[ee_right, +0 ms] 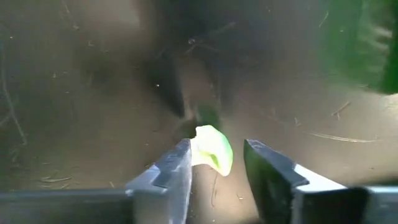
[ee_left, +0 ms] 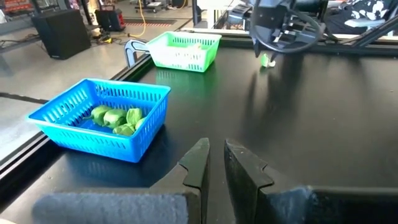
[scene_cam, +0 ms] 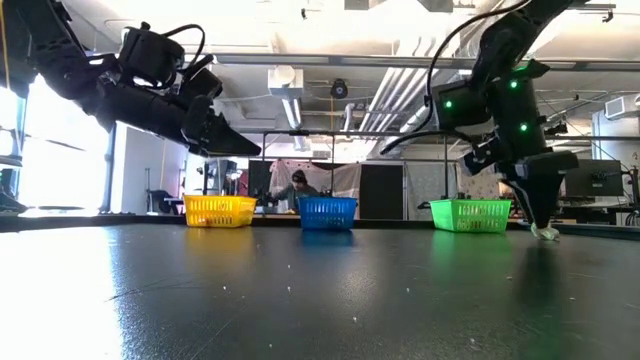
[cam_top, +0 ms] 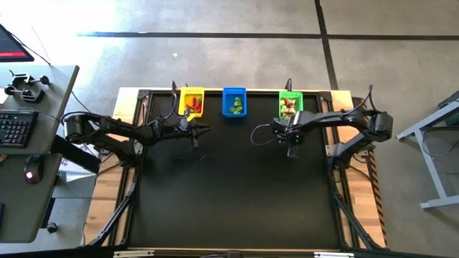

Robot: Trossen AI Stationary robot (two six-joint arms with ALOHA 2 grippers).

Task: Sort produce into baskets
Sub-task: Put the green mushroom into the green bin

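Three baskets stand in a row at the table's far edge: yellow [cam_top: 191, 102] with red pieces, blue [cam_top: 234, 102] with green pieces [ee_left: 117, 118], and bright green [cam_top: 290, 104] with mixed pieces. My right gripper [ee_right: 214, 165] is open and points down just in front of the green basket. Its fingers stand on either side of a small white-and-green piece [ee_right: 212, 149] that lies on the table; the piece also shows in the low view [scene_cam: 546, 232]. My left gripper [ee_left: 216, 163] is slightly open and empty. It is held above the table in front of the yellow basket. My right gripper comes from above, pointing down, with the white-and-green piece between its fingers. The piece's white end [ee_right: 198, 149] lies right against one finger [ee_right: 177, 165]. I cannot tell whether they touch. A gap shows on the other side of the piece, which rests on the table.
The black tabletop [cam_top: 237, 193] stretches bare toward the near edge. A desk with a keyboard [cam_top: 16, 129] stands beyond the table's left side. A person [scene_cam: 298, 185] sits far off in the room behind the baskets.
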